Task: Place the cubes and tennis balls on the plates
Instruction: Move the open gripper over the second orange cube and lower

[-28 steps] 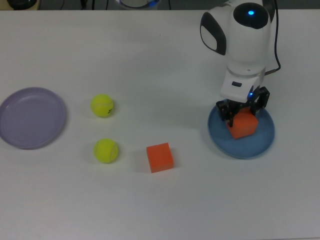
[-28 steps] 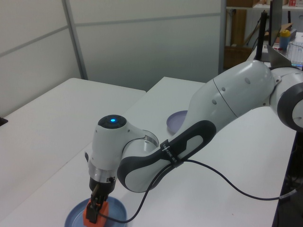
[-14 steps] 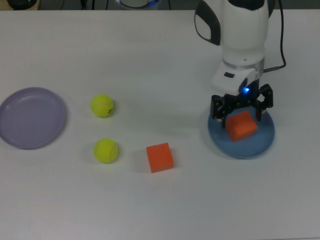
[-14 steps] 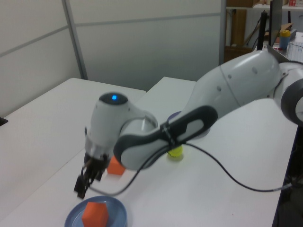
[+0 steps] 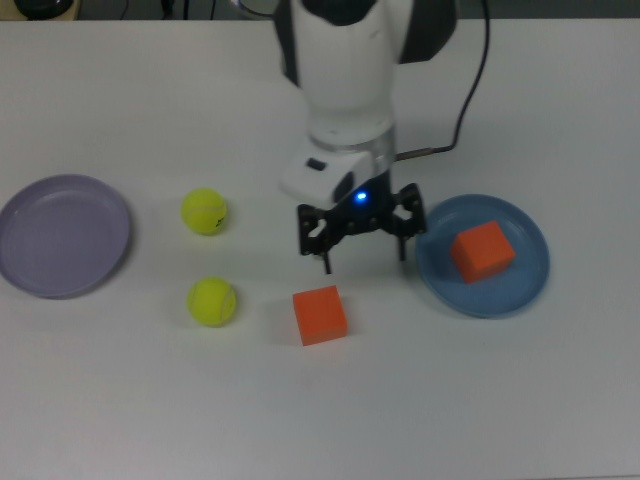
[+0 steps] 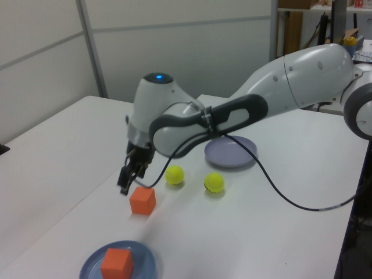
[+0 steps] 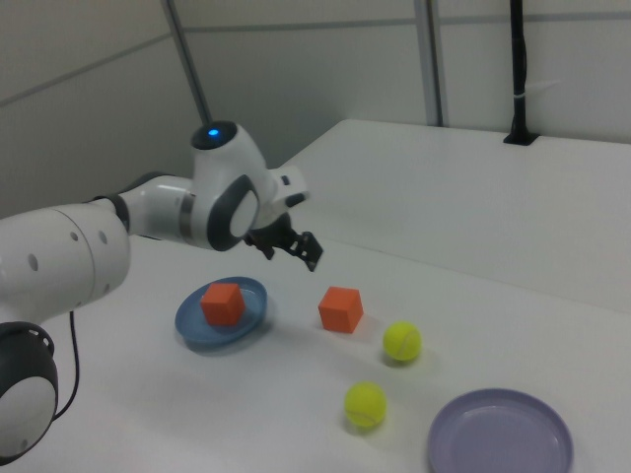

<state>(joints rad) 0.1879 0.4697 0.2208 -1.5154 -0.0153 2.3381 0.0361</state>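
Released and empty, my claw (image 5: 363, 245) hangs above the table beside one orange cube (image 5: 320, 315); another cube (image 5: 482, 251) sits on the blue plate (image 5: 530, 283).

Legible text, labels, brands, numbers, signs: none are showing in any view. One tennis ball (image 5: 204, 211) is carrying a small dark printed mark, visible in the top view, but it is not reading as letters or digits. The arm's casing is displaying only a blue indicator light, with no wording.
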